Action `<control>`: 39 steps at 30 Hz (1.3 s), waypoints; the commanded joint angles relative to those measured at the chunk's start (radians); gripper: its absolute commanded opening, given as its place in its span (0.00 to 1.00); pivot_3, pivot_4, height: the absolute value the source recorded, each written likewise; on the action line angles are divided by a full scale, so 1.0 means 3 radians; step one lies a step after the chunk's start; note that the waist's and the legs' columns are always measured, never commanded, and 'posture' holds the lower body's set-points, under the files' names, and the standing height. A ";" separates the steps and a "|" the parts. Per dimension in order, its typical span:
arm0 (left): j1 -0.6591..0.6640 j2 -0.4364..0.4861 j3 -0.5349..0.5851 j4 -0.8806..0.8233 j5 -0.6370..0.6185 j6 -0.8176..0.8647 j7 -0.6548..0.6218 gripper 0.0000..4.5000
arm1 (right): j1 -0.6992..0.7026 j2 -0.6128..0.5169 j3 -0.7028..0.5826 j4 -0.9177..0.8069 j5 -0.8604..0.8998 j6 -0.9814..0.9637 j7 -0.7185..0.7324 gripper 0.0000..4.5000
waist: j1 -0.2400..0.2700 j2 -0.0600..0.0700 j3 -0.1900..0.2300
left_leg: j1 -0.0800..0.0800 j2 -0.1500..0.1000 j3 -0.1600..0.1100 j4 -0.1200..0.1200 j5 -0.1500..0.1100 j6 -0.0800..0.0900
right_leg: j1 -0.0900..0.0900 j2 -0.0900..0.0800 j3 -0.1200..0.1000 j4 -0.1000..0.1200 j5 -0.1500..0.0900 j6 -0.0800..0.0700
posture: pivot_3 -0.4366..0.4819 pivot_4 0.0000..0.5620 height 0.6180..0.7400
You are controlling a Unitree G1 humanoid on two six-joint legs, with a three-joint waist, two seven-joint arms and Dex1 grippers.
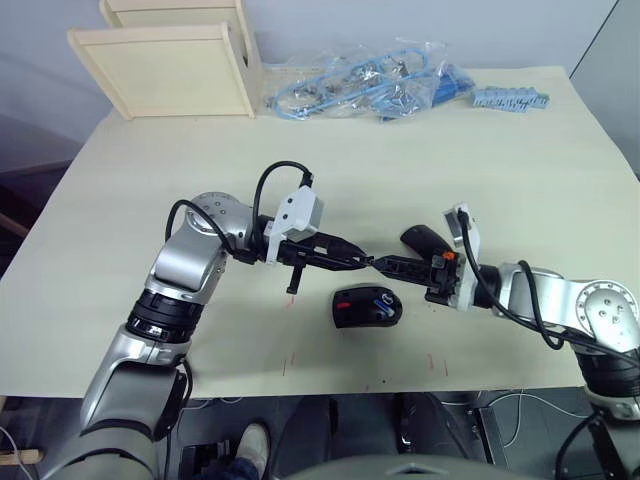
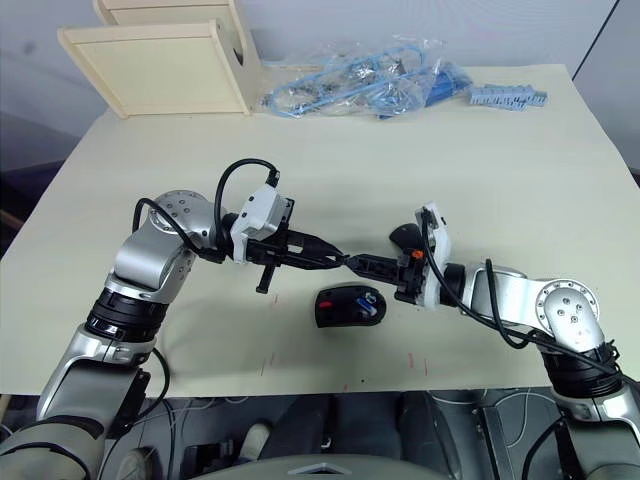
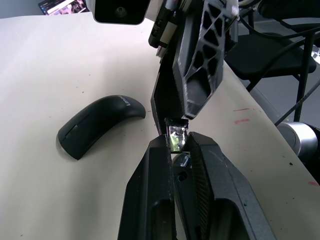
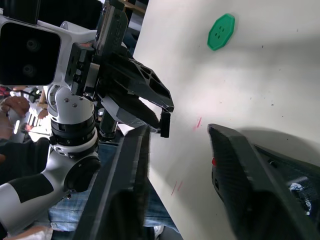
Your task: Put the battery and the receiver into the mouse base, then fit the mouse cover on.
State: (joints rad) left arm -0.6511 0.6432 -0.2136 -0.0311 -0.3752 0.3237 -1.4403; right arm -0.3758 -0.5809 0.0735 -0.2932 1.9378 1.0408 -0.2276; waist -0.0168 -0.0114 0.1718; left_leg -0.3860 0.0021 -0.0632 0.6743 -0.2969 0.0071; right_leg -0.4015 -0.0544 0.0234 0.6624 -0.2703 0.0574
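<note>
The black mouse base (image 1: 358, 312) lies near the table's front edge, open side up, with a red patch and the blue-and-silver battery (image 1: 383, 297) inside it. Just above and behind it my left gripper (image 1: 362, 262) is shut on the receiver (image 3: 176, 136), a small shiny piece pinched at its fingertips. My right gripper (image 1: 386, 265) meets it tip to tip. Its fingers (image 4: 131, 185) stand open with a wide gap, and the receiver (image 4: 165, 125) sits close to one of them. The glossy mouse cover (image 1: 422, 238) lies on the table behind the right gripper.
A wooden box (image 1: 170, 60) stands at the back left. A clear bag of blue parts (image 1: 360, 85) and a blue strip (image 1: 510, 98) lie along the far edge. A green disc (image 4: 220, 31) rests on the table. Small red marks dot the front.
</note>
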 commanded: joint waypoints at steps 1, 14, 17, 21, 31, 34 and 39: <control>0.0010 0.0034 -0.0005 -0.0106 0.0005 -0.0062 -0.0033 0.00 | -0.0052 0.0021 -0.0014 -0.0039 0.0115 0.0017 -0.0009 0.48 | 0.0000 0.0000 0.0000 | 0.0000 0.0000 0.0000 0.0000 0.0000 0.0000 | 0.0000 0.0000 0.0000 0.0000 0.0000 0.0000 | 0.48 0.27 1.00; 0.0060 0.0041 -0.0022 -0.0113 0.0034 -0.0097 -0.0067 0.00 | -0.0103 0.0110 -0.0006 0.0005 0.0115 0.0027 -0.0155 0.42 | -0.0002 0.0000 0.0000 | 0.0000 0.0000 0.0001 0.0000 0.0000 0.0000 | -0.0001 0.0000 0.0001 0.0000 0.0000 0.0000 | 0.48 0.27 1.00; 0.0066 0.0037 -0.0015 -0.0110 0.0043 -0.0100 -0.0058 0.00 | -0.0111 0.0112 0.0000 0.0022 0.0115 0.0043 -0.0171 0.19 | -0.0002 0.0000 0.0000 | -0.0001 0.0000 0.0002 0.0000 0.0000 0.0000 | -0.0001 0.0000 0.0001 0.0001 0.0000 0.0000 | 0.48 0.27 1.00; 0.0081 0.0030 -0.0009 -0.0126 0.0045 -0.0101 -0.0040 0.00 | -0.0113 0.0102 0.0020 0.0044 0.0115 0.0070 -0.0204 0.01 | -0.0003 0.0000 0.0000 | 0.0000 0.0000 0.0001 0.0000 0.0000 0.0000 | -0.0001 0.0000 0.0001 0.0002 0.0000 0.0000 | 0.48 0.27 1.00; 0.0094 0.0053 -0.0011 -0.0118 0.0056 -0.0117 -0.0041 0.00 | -0.0114 0.0113 0.0047 0.0044 0.0115 0.0109 -0.0218 0.01 | -0.0003 0.0000 0.0000 | 0.0000 0.0000 0.0002 0.0000 0.0000 0.0000 | -0.0001 0.0000 0.0002 0.0002 0.0000 0.0000 | 0.48 0.27 1.00; 0.0081 0.0055 -0.0016 -0.0097 0.0065 -0.0135 -0.0051 0.00 | -0.0127 0.0086 0.0049 0.0046 0.0115 0.0124 -0.0198 0.01 | -0.0003 0.0000 0.0000 | 0.0000 0.0000 0.0002 0.0000 0.0000 0.0000 | -0.0001 0.0000 0.0002 0.0002 0.0000 0.0000 | 0.48 0.27 1.00; 0.0074 0.0058 -0.0031 -0.0099 0.0069 -0.0156 -0.0080 0.00 | -0.0138 0.0058 0.0056 0.0050 0.0115 0.0149 -0.0166 0.37 | -0.0004 0.0000 0.0000 | 0.0000 0.0000 0.0003 0.0000 0.0000 0.0000 | -0.0001 0.0000 0.0002 0.0002 0.0000 0.0000 | 0.48 0.27 1.00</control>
State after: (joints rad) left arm -0.6204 0.6512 -0.2360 -0.0310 -0.3474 0.2925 -1.4580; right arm -0.4036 -0.5577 0.0987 -0.2571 1.9575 1.0836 -0.2884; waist -0.0180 -0.0114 0.1718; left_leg -0.3861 0.0021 -0.0625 0.6744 -0.2969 0.0072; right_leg -0.4019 -0.0543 0.0241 0.6630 -0.2702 0.0574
